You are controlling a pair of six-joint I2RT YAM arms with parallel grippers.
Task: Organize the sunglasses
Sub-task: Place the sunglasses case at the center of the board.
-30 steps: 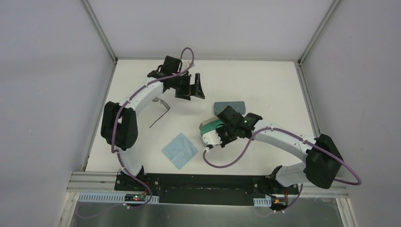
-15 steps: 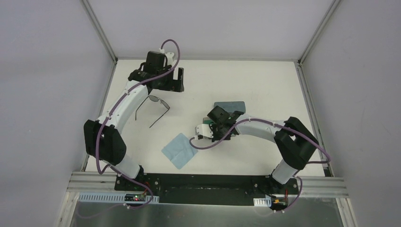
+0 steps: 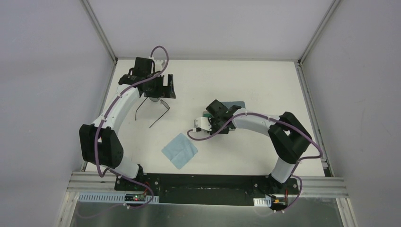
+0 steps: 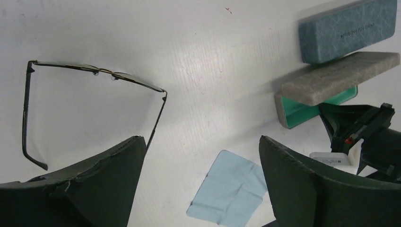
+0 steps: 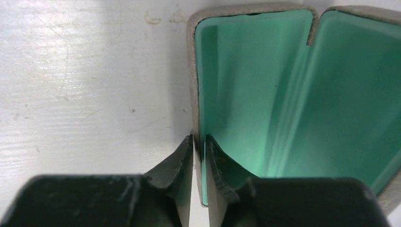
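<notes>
Top view first: the left gripper (image 3: 158, 89) hangs with its jaws spread wide right over the sunglasses (image 3: 160, 102), which lie toward the far left corner of the desk (image 3: 265, 80). Mid-desk, the right gripper (image 3: 211, 119) is down at the open beige case (image 3: 236, 103), covering part of it.

Left wrist: the glasses sit unfolded, arms out, nothing gripping them. The beige case (image 4: 338, 78) stands open, with a cloth (image 4: 231, 189) nearer the front edge.

Right wrist: narrow jaws straddle the case rim. Pinching or letting go? Can't tell. The green lining in view holds nothing, and its right side is cut off.

So the case is open, packing isn't done, and only one pair is in sight.
</notes>
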